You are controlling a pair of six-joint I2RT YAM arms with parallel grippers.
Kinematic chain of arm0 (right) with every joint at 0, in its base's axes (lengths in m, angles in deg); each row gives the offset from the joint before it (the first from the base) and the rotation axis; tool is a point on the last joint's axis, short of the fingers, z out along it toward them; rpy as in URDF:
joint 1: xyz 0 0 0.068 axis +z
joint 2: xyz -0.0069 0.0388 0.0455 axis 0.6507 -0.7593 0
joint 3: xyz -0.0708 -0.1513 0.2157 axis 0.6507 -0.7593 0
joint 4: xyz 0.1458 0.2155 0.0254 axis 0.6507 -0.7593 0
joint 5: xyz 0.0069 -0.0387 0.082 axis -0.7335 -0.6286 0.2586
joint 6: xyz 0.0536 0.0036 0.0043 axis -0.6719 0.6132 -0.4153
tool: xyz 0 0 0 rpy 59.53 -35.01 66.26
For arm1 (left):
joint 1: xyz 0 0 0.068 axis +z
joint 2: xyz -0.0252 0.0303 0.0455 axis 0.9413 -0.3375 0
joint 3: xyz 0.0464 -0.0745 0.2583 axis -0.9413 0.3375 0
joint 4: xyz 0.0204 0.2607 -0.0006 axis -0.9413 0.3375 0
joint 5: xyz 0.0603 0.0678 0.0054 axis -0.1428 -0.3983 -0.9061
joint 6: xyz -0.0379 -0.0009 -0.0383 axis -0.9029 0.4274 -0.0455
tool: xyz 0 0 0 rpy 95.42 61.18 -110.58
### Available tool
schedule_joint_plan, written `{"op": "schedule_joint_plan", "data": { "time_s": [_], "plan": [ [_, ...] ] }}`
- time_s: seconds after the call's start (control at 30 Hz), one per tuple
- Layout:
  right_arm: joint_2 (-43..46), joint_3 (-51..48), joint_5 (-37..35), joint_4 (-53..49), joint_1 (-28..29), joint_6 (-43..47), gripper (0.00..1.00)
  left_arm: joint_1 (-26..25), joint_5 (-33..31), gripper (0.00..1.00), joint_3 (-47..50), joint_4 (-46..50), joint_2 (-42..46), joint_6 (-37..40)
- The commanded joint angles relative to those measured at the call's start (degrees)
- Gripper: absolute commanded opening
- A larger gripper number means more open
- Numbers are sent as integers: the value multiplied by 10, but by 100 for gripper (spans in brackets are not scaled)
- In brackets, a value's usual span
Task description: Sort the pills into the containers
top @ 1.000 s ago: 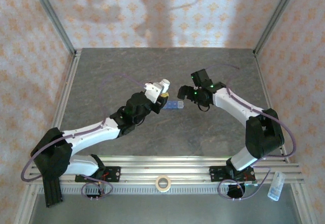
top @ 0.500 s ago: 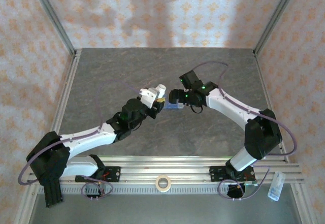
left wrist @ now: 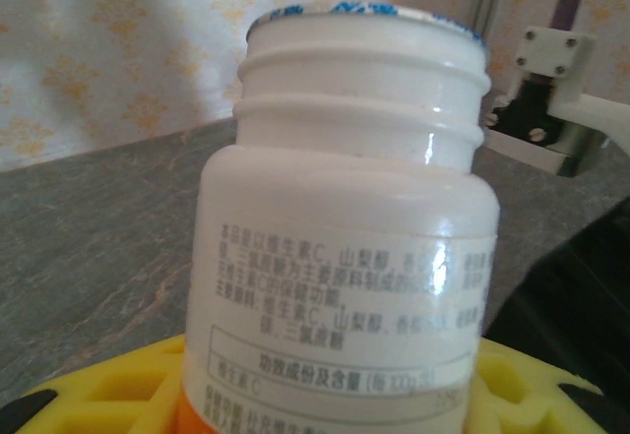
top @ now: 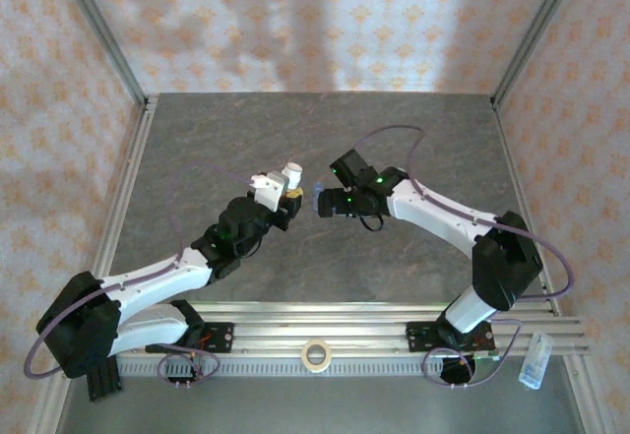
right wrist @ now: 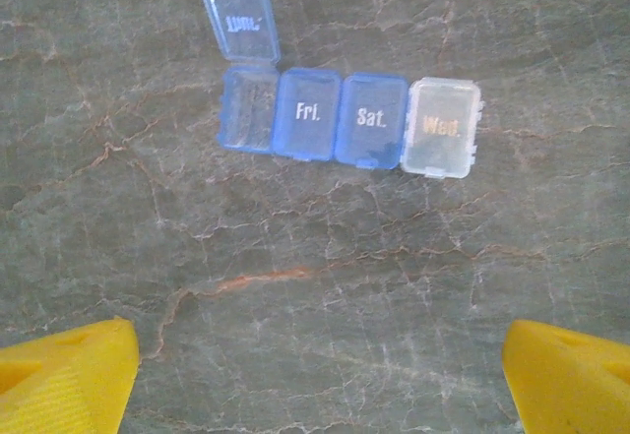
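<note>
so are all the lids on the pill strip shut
No, the end compartment of the pill strip has its lid flipped open.

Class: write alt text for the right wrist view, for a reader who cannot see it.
A translucent four-compartment pill organiser lies on a grey marbled table, its leftmost lid flipped open and the others, marked Fri., Sat. and Wed., closed. The right gripper is open, yellow fingertips at the lower corners.

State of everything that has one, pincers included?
bottle: held in left pincer.
end compartment: lid flipped open.
Fri compartment: lid shut.
Sat compartment: lid shut.
Wed compartment: lid shut.
right pincer: open, empty, above the pill box.
</note>
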Motion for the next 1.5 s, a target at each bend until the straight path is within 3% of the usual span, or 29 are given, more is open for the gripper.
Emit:
{"op": "schedule_joint_plan", "data": {
  "time_s": [0.0, 0.47, 0.7, 1.0, 1.3, 1.47],
  "plan": [
    [9, -17, -24, -15, 8, -10, 95, 9, -19, 0, 6, -17, 7, -11],
    [33, -56, -50, 12, 3, -18, 96, 16, -7, 0, 13, -24, -28, -10],
    [2, -44, 2, 59, -68, -16, 96, 16, -3, 0, 17, 3, -31, -20],
    [-96, 51, 30, 68, -136, 3, 94, 16, 27, 0, 6, -1, -77, -17],
    [-176, 130, 61, 56, -172, 20, 82, 16, 48, 0, -5, -10, -121, -31],
    [-213, 148, 71, 61, -175, 22, 66, 16, 54, 0, -13, 14, -124, -36]
  ]
}}
